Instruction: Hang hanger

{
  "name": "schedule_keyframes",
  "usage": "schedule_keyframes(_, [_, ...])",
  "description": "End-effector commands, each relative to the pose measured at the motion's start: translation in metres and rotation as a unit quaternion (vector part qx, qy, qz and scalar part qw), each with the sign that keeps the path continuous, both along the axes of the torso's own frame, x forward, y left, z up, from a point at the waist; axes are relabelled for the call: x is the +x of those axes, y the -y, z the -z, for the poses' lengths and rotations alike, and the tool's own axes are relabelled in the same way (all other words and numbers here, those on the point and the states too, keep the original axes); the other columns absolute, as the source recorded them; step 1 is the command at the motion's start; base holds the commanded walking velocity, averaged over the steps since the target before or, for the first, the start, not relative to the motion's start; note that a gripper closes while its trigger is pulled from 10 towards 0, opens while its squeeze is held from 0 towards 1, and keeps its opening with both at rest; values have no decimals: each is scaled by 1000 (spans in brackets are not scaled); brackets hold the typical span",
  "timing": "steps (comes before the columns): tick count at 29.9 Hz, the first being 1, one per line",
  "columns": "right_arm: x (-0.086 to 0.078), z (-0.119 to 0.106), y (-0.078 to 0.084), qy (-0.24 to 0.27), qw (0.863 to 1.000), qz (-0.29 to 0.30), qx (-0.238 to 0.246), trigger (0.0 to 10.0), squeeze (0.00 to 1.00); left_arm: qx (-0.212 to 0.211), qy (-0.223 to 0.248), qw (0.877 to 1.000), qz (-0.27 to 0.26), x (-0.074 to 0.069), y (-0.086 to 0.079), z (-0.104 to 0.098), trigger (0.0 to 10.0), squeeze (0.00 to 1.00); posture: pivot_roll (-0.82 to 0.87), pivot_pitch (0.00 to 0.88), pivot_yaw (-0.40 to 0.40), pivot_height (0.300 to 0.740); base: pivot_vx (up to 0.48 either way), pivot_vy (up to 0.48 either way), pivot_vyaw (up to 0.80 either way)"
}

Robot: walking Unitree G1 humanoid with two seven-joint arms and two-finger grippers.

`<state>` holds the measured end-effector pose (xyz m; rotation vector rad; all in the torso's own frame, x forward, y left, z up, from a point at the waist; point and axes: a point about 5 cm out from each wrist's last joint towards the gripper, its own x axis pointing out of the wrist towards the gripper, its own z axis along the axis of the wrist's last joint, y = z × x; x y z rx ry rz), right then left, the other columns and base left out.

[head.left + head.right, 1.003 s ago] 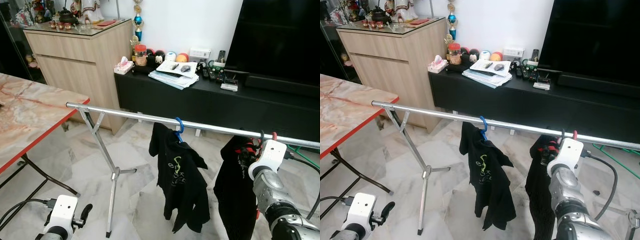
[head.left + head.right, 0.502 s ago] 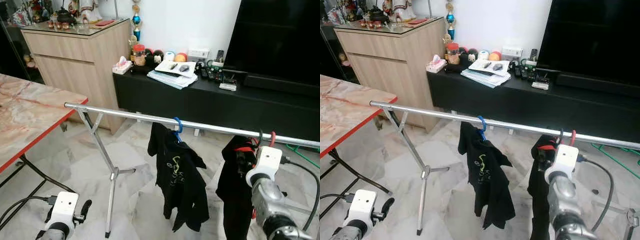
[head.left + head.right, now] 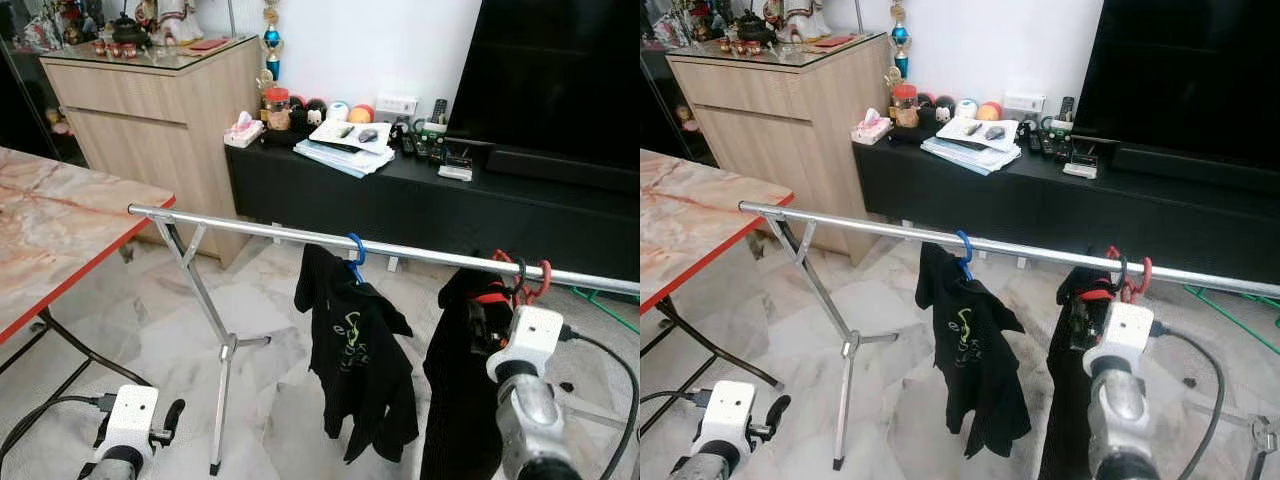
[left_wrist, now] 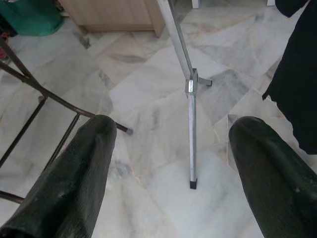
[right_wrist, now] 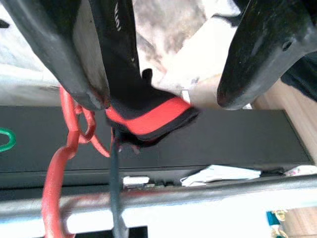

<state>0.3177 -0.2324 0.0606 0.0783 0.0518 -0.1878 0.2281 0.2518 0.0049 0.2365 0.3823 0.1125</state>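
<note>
The right gripper point(image 5: 158, 74), raised on its silver arm just below the rail, has its two black fingers point(image 5: 54, 44) spread apart, released, with the dark cloth and its red-trimmed collar lying against one finger and the other finger standing clear. The red plastic hanger point(image 3: 522, 281) is next to a black garment with red collar trim point(image 3: 462, 380); its hook curls over the long silver metal clothes rail point(image 3: 260, 232) near the rail's right end, beside a thin black hook, and the garment hangs straight down from the black hook. Further left along the same rail a blue plastic hanger point(image 3: 356, 252) holds a small black T-shirt with a pale green print point(image 3: 358, 365), well apart from the red one. The rail rests on a slanted silver tripod leg point(image 3: 212, 330) that stands on the pale grey-veined marble floor point(image 3: 270, 330). The left gripper point(image 4: 168, 173) hangs low and idle over that floor, its fingers wide open with nothing between them. At the left stands a marble-patterned tabletop with a red edge point(image 3: 70, 225) on dark metal legs. Behind the rail runs a long black low TV cabinet point(image 3: 400, 195) strewn with papers, remotes and small ornaments, under a large dark television screen point(image 3: 560, 75), and a light wooden sideboard point(image 3: 165, 120) stands by the white wall.
</note>
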Motion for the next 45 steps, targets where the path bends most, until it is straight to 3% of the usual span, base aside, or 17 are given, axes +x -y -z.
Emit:
schedule_keyframes(1, [-1, -5, 3, 19, 1000, 13, -1, 10000, 0, 0, 3, 1000, -11, -2, -4, 1, 10000, 0, 180, 0, -13, 740, 0, 0, 0])
schedule_keyframes(3, [-3, -4, 1, 25, 1000, 15, -1, 10000, 0, -1, 5, 1000, -12, -3, -4, 1, 10000, 0, 183, 0, -17, 740, 0, 0, 0])
schedule_keyframes(5, [-18, -1, -6, 50, 998, 24, -4, 10000, 0, -4, 13, 1000, -22, -9, -7, 1, 10000, 0, 193, 0, -29, 740, 0, 0, 0])
schedule_keyframes(8, [-27, 2, -6, 56, 998, 32, -9, 10000, 0, -6, 15, 999, -29, -13, -8, 2, 10000, 0, 191, 0, -30, 740, 0, 0, 0])
schedule_keyframes(9, [-43, 7, -3, 51, 997, 52, -13, 10000, 0, -13, 14, 999, -42, -19, -12, 5, 10000, 0, 185, 0, -29, 740, 0, 0, 0])
schedule_keyframes(11, [-55, 12, -3, 43, 998, 53, -18, 10000, 0, -25, 12, 998, -54, -23, -14, 9, 10000, 0, 164, 0, -27, 740, 0, 0, 0])
schedule_keyframes(16, [-66, 15, -3, 30, 998, 52, -23, 10000, 0, -53, 15, 996, -72, -29, -16, 15, 10000, 0, 147, 0, -25, 740, 0, 0, 0])
schedule_keyframes(33, [-49, -2, -17, 31, 999, 30, -20, 10000, 0, -65, 12, 997, -47, -29, -7, 22, 10000, 0, 149, 0, -36, 740, 319, 0, 0])
schedule_keyframes(45, [-47, -4, -22, 32, 999, 30, -11, 10000, 0, -64, 17, 997, -40, -27, -5, 22, 10000, 0, 152, 0, -44, 740, 199, 0, 0])
